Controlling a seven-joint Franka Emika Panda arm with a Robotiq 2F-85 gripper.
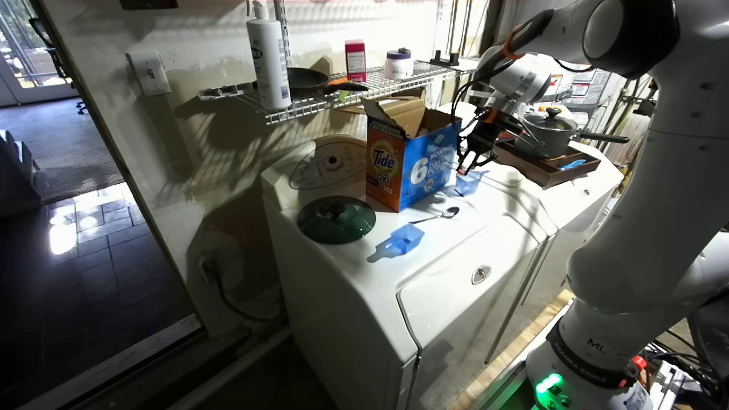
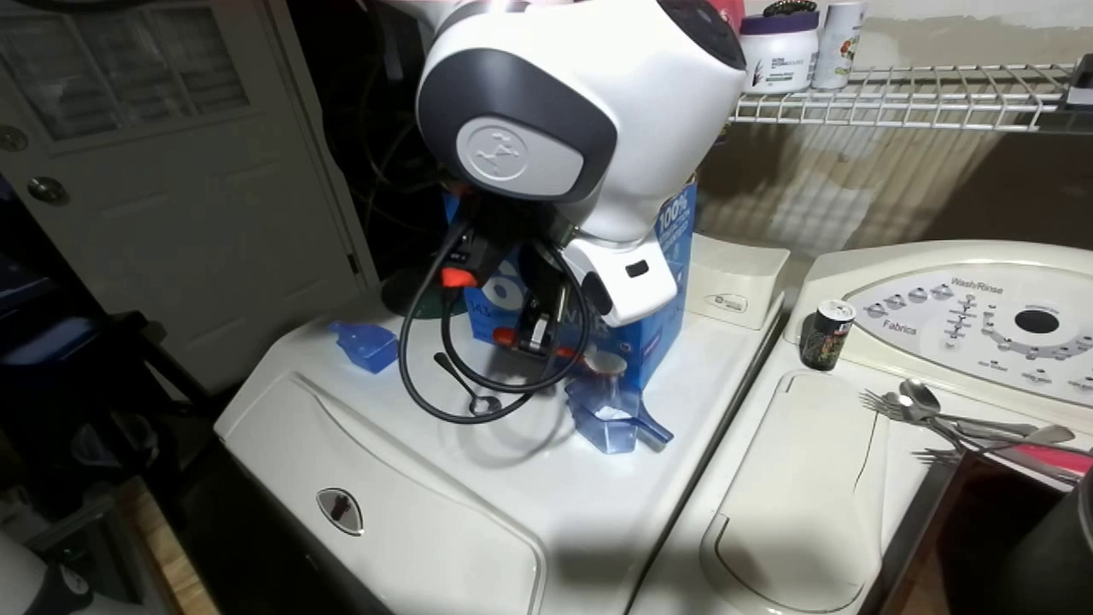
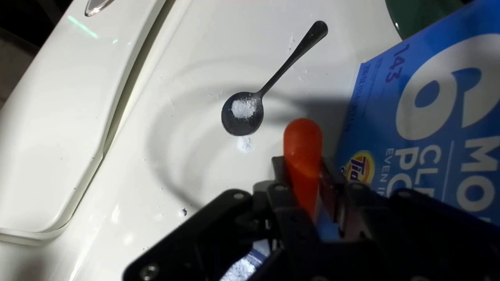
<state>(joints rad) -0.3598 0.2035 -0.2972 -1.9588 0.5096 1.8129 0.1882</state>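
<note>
Laundry corner with a patchy wall, a wire shelf [image 2: 897, 107] and a white washer top [image 2: 572, 495]. Grips an orange-handled spoon [image 3: 304, 156] in the jaws, brought together on the handle, with the rounded end jutting out between. Hangs the spoon's bowl above a blue scoop [image 2: 615, 437], with a pale streak beneath the bowl and white powder inside the scoop. Hovers just beside a large Tide box [image 1: 418, 171], blue and orange, with the top flaps up. Lying near on the washer top: a metal spoon [image 3: 243, 125] with powder in the bowl, and a little powder heap [image 3: 245, 144] right by it. Farther off: a second blue scoop [image 2: 367, 348], and near the box a round dark green lid [image 1: 342, 230]. Across the seam, on the neighbouring machine [image 2: 794, 478]: a small black can [image 2: 827, 335], some cutlery [image 2: 948, 423] and a brown tray [image 1: 549, 176] bearing a lidded pot [image 1: 549, 136]. Standing in the way in an exterior view: the arm's white wrist [image 2: 649, 162] and a looped black cable [image 2: 474, 420], hiding much of the box.
</note>
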